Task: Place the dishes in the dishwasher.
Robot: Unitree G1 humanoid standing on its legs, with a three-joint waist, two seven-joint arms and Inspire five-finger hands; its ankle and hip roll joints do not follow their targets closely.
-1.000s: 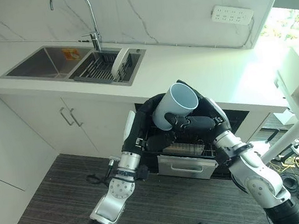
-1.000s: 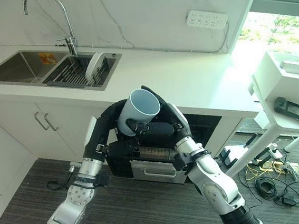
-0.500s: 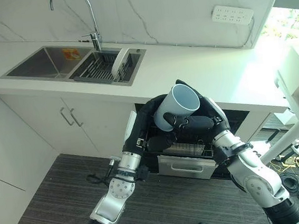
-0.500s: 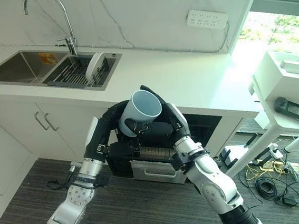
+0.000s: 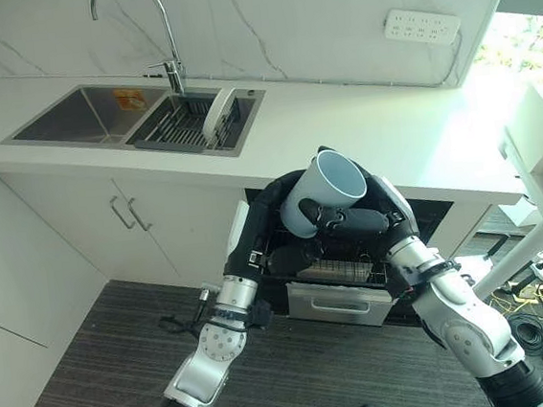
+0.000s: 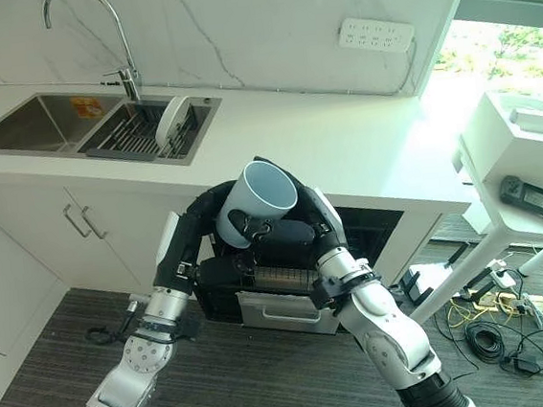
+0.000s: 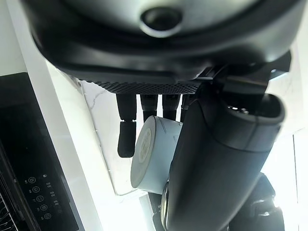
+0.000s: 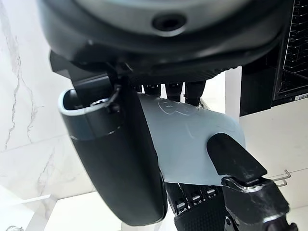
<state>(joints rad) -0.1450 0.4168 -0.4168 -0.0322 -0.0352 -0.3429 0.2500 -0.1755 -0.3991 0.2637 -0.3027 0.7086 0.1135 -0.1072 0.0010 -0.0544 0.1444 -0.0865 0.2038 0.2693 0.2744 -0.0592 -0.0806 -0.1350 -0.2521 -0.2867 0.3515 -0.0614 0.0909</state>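
**Mug held between both hands, rack directly below**

I have the pale blue mug (image 5: 321, 191) up in front of the counter edge, above the open dishwasher (image 5: 343, 298). What matters for the coming move is that the pulled-out rack (image 5: 334, 271) lies straight beneath the mug and a little toward me, so as I judge it the way in is down, not forward.

The mug's long axis is tilted: its open mouth faces up and away toward the counter, its base points down toward me. To go in mouth-down it would need turning over first.

My right hand (image 5: 360, 219) is clasped round the mug; in the right wrist view the thumb (image 8: 113, 159) and fingers (image 8: 236, 156) are curled against its wall (image 8: 187, 139). My left hand (image 5: 269, 223) is at the mug's other side, and in the left wrist view its fingers (image 7: 126, 137) reach past the base (image 7: 144, 154) nearly straight, bracing more than gripping. The right hand is the one carrying it, and both are equally near.

The mug is matte light blue with a line design on its wall and a paler inside; I can make out no handle from here. A white plate (image 5: 216, 115) stands in the sink rack (image 5: 182, 125), well apart to the left.
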